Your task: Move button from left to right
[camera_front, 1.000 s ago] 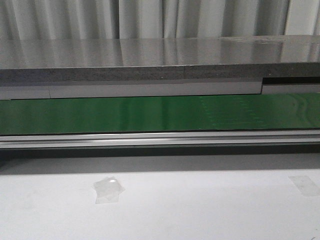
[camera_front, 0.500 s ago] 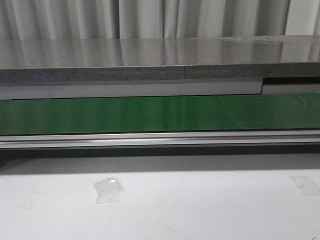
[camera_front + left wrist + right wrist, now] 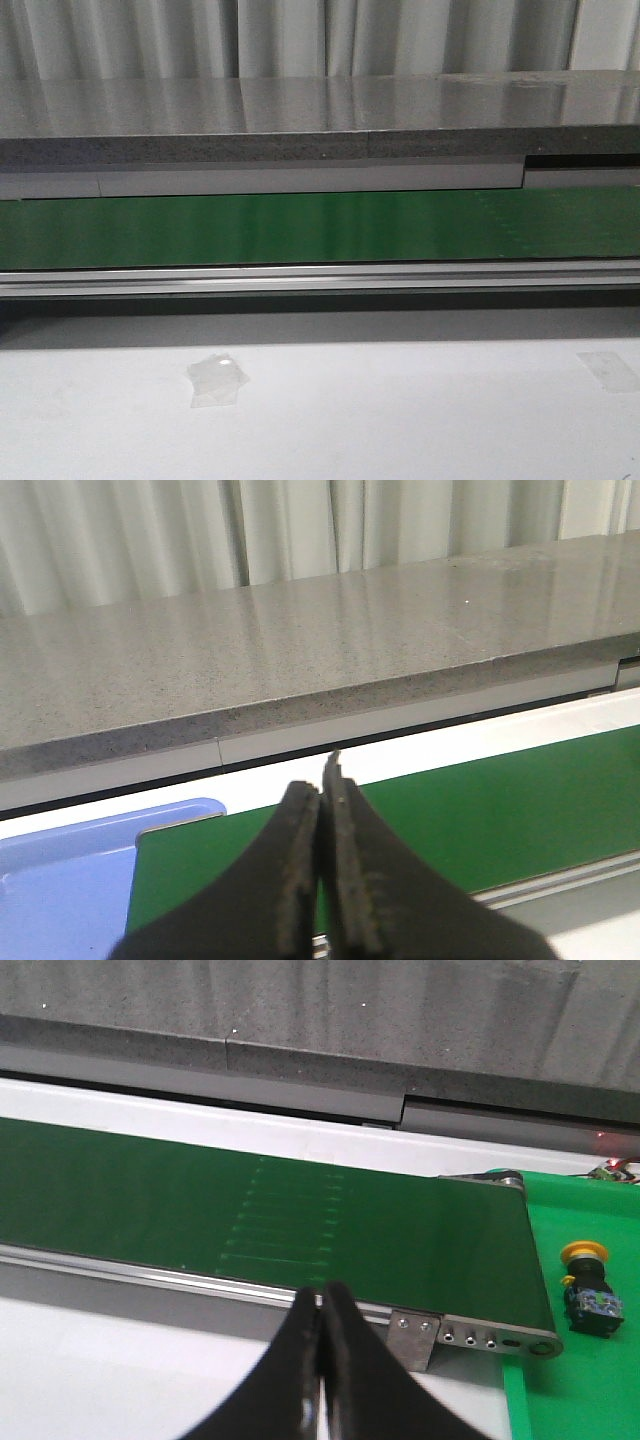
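The button (image 3: 588,1289), a yellow cap on a black body, lies on its side on a bright green tray (image 3: 580,1380) just past the belt's end, seen only in the right wrist view. My right gripper (image 3: 322,1300) is shut and empty, hovering over the white table near the belt's rail, well apart from the button. My left gripper (image 3: 322,785) is also shut with nothing in it, above the other end of the green belt (image 3: 480,810). In the front view the green belt (image 3: 320,228) runs bare across the picture, and neither gripper nor the button shows there.
A blue tray (image 3: 60,880) sits at the belt end near my left gripper. A grey stone-like shelf (image 3: 320,120) runs behind the belt, with curtains beyond. A metal rail (image 3: 320,278) edges the belt. Two clear tape patches (image 3: 215,380) lie on the white table.
A patch of faint lines on the belt's surface has drifted off to the right. Nothing else in the front view has moved.
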